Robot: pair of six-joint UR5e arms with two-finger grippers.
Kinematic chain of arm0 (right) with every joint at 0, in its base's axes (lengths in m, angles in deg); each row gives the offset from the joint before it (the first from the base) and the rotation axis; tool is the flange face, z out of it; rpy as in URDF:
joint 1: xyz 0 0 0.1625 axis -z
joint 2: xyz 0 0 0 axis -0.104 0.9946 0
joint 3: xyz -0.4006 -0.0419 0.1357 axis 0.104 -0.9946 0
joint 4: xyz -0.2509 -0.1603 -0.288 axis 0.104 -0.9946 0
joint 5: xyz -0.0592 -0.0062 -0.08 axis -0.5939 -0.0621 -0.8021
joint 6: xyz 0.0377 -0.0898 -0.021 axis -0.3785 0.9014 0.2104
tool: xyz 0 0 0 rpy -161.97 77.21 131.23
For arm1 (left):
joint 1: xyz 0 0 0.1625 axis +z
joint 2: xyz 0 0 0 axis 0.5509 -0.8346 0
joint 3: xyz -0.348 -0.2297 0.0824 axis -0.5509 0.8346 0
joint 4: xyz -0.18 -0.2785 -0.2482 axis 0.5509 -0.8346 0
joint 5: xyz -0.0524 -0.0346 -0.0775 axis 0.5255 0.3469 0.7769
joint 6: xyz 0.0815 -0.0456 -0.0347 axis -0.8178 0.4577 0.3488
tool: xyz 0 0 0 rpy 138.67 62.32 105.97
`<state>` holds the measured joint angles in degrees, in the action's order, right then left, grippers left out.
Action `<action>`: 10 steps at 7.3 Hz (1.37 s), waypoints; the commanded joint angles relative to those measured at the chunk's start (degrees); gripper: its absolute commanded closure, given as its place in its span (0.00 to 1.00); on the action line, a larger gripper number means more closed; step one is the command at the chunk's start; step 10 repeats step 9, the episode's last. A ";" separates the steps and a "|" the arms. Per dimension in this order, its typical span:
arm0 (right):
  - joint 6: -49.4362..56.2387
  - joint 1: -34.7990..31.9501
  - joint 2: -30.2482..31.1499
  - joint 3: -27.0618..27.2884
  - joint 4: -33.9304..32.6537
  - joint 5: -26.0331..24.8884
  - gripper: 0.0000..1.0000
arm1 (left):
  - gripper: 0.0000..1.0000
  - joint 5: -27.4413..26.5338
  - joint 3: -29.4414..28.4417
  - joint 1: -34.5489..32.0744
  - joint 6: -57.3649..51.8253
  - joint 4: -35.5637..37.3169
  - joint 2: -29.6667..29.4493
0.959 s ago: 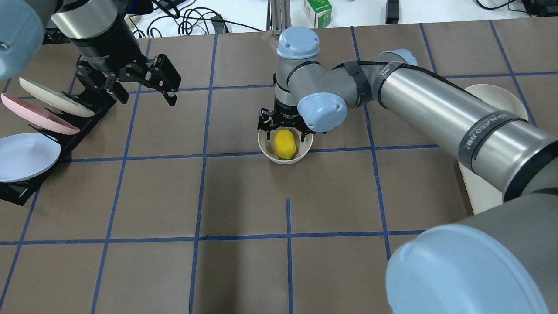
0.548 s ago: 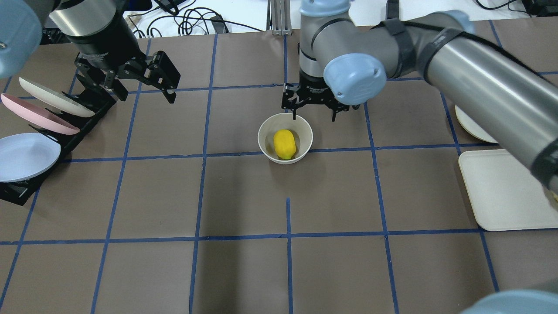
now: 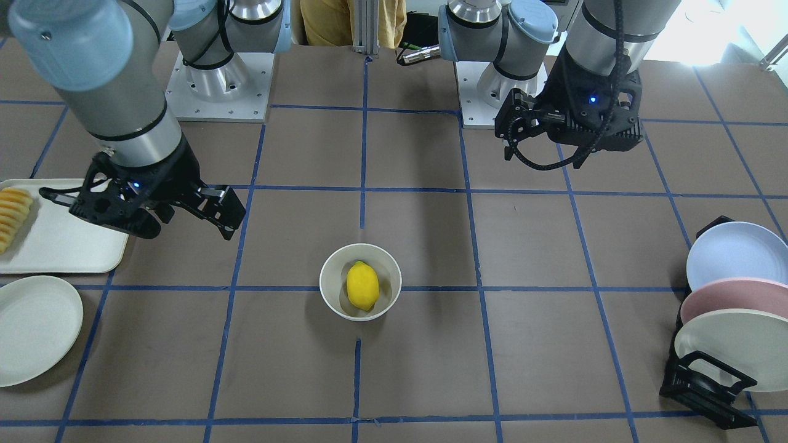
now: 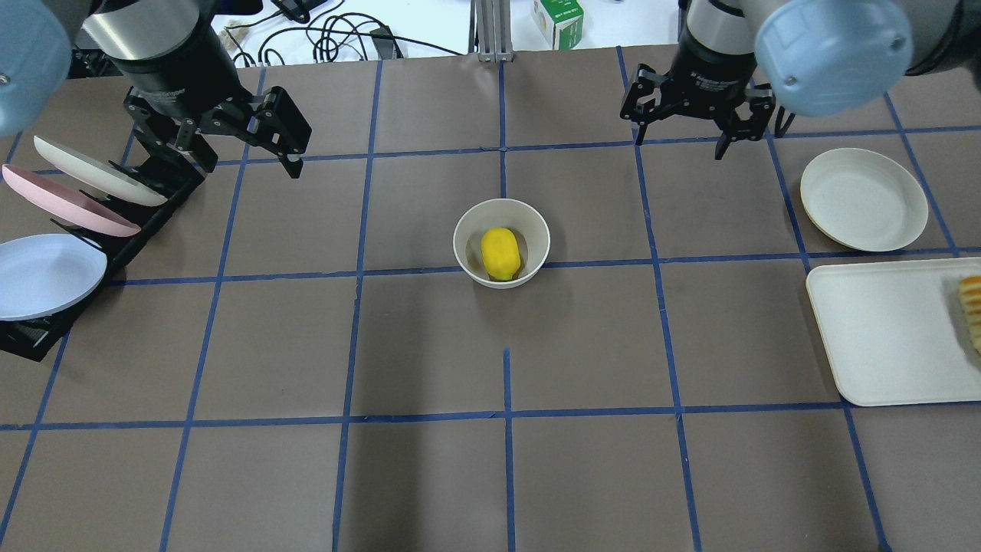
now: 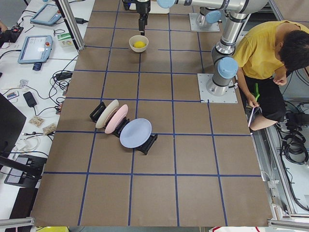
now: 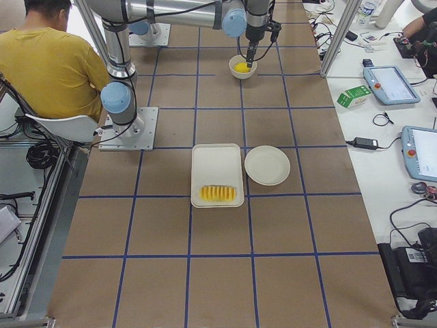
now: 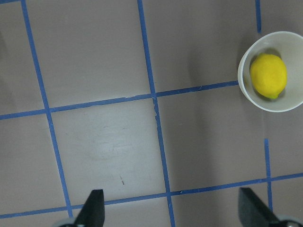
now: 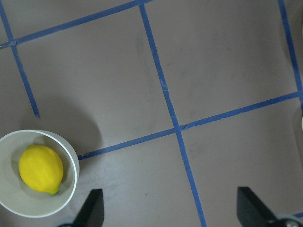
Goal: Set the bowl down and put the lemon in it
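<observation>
The off-white bowl point(image 4: 465, 241) stands upright near the table's middle, with the yellow lemon point(image 4: 500, 254) lying inside it. Both also show in the front view, bowl point(image 3: 329, 289) and lemon point(image 3: 362, 285), and in the wrist views, bowl point(image 7: 284, 101), lemon point(image 7: 268, 75), bowl point(image 8: 28, 205), lemon point(image 8: 40, 169). My right gripper point(image 4: 679, 146) is open and empty, raised above the table, beyond and to the right of the bowl. My left gripper point(image 4: 253, 170) is open and empty, raised at the far left near the plate rack.
A black rack point(image 4: 153, 218) with three pastel plates stands at the left edge. A flat cream plate point(image 4: 864, 198) and a white tray point(image 4: 881, 337) with sliced yellow-orange food point(image 4: 972, 307) lie at the right. A seated person shows in the side views.
My right gripper was low over the bowl, around the lemon; it has risen and moved away to the right. The lemon stays in the bowl. The left arm has barely moved.
</observation>
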<state>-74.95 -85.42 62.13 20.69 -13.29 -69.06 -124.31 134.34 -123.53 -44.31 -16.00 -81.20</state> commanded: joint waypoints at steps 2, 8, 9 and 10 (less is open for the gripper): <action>12.11 2.61 5.11 1.24 5.98 0.04 0.00 | 0.00 -0.39 -0.05 -0.07 0.22 0.25 0.00; 11.15 2.89 8.99 1.07 8.35 0.22 0.00 | 0.00 0.23 0.21 -0.16 0.40 0.25 -0.08; 11.23 2.89 8.99 1.07 8.35 0.31 0.00 | 0.00 0.23 0.21 -0.16 0.40 0.25 -0.08; 11.23 2.89 8.99 1.07 8.35 0.31 0.00 | 0.00 0.23 0.21 -0.16 0.40 0.25 -0.08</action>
